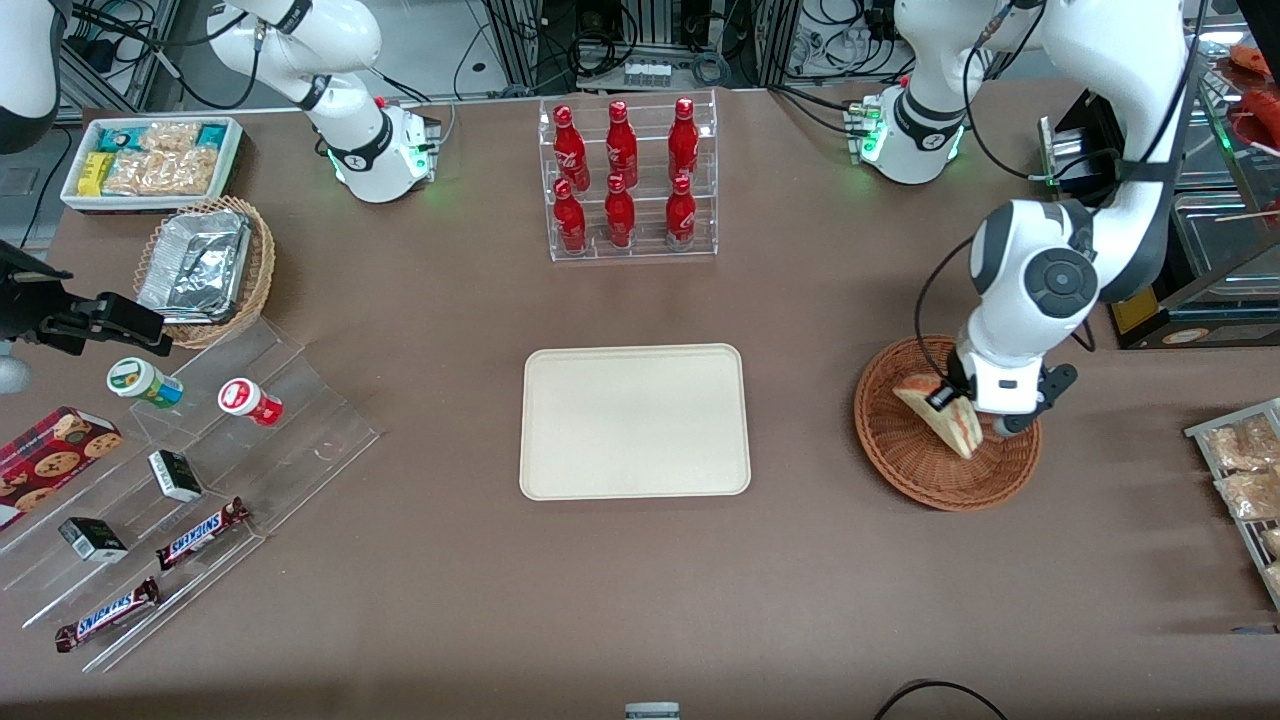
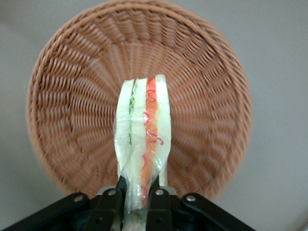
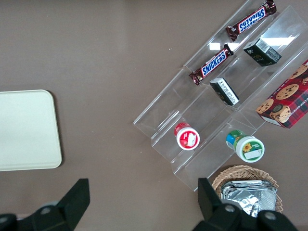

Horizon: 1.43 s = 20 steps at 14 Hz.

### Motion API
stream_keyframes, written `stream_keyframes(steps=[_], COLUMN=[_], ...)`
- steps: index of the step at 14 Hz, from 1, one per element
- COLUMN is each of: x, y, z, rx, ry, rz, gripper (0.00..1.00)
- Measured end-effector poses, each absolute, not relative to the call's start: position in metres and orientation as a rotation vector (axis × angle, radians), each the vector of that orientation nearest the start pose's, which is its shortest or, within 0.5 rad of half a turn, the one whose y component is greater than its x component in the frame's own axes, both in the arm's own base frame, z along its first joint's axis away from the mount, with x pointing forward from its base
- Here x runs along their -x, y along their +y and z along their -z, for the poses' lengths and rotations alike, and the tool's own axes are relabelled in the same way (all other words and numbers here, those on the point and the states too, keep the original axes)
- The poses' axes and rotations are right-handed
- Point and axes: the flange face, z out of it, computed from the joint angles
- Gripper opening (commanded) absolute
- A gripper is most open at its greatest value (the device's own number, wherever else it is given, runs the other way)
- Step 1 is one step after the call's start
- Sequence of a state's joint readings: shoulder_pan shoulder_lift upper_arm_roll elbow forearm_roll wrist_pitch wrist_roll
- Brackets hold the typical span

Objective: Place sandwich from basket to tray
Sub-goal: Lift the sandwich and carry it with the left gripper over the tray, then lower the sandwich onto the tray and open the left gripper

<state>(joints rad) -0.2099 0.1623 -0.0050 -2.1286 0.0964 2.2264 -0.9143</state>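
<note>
Reading the labels first: two Snickers bars [image 3: 210,64] lie on the clear stepped stand [image 1: 200,480] toward the parked arm's end of the table, their white-and-blue lettering plain in both the front and right wrist views. Sharing that stand are two small dark boxes [image 3: 224,91] whose print is too small to read, a red-lidded cup [image 1: 249,401], a green-lidded cup [image 1: 145,382], and beside them a red cookie box [image 1: 55,455] showing chocolate-chip cookies. Six red bottles [image 1: 622,180] stand upright in a clear rack, farther from the front camera than the tray; their white script cannot be read.

Over to the working arm: the gripper [image 2: 138,195] sits above the basket [image 1: 900,455], and its two black fingers [image 2: 159,197] are clamped on the sandwich [image 2: 143,130]. The wedge is pinched at one end, wrapped in clear film, with the orange-red and green filling stripes facing the wrist camera. From the front, the sandwich [image 1: 940,410] hangs tilted over the basket's bowl. The cream tray [image 1: 635,420] lies flat at mid-table, well apart from the basket.
</note>
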Motion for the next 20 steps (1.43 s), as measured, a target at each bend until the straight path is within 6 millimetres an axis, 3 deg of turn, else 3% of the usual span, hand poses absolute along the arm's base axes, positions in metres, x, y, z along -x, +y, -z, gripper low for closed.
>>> stream_keyframes(steps=[4,7,10,14,17,20], x=[-0.540,-0.535,-0.528,-0.515,-0.511,-0.509], y=[-0.204,-0.275,-0.360,-0.477,-0.526,-0.541], z=[-0.395,-0.413,-0.401,-0.363,-0.337,-0.309], rx=[2.891,2.935,2.978,3.039,3.134,3.174], ry=[-0.750,-0.600,-0.439,-0.333,-0.238,-0.145], rz=[-0.094,-0.062,-0.035,-0.007,0.059,0.071], gripper=[0.00,0.00,0.00,0.00,0.00,0.00])
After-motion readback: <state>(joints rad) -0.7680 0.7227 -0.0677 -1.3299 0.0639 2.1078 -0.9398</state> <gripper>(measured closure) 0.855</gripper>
